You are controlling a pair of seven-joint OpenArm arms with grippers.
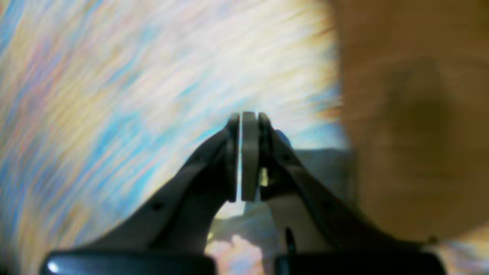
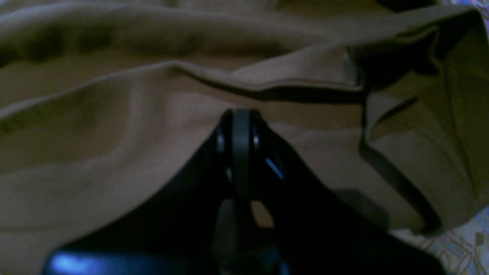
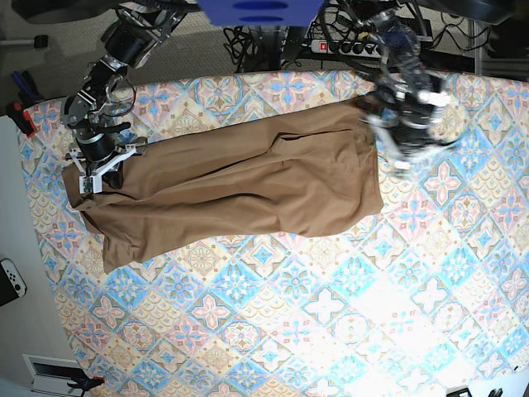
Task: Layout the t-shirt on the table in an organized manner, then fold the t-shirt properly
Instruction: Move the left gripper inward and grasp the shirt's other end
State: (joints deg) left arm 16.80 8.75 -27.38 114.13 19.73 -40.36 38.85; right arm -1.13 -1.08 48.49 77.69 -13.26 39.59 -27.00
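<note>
Overhead, t-shirt [image 3: 248, 186] spread, table [image 3: 331, 331]

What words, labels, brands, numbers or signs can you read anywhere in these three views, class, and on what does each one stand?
None can be read.
The t-shirt is plain tan with no print in view.
The table cover shows only floral diamond tiles, no lettering.
The left wrist view is smeared by motion blur; the right wrist view is dark and soft; neither shows any text.
</note>
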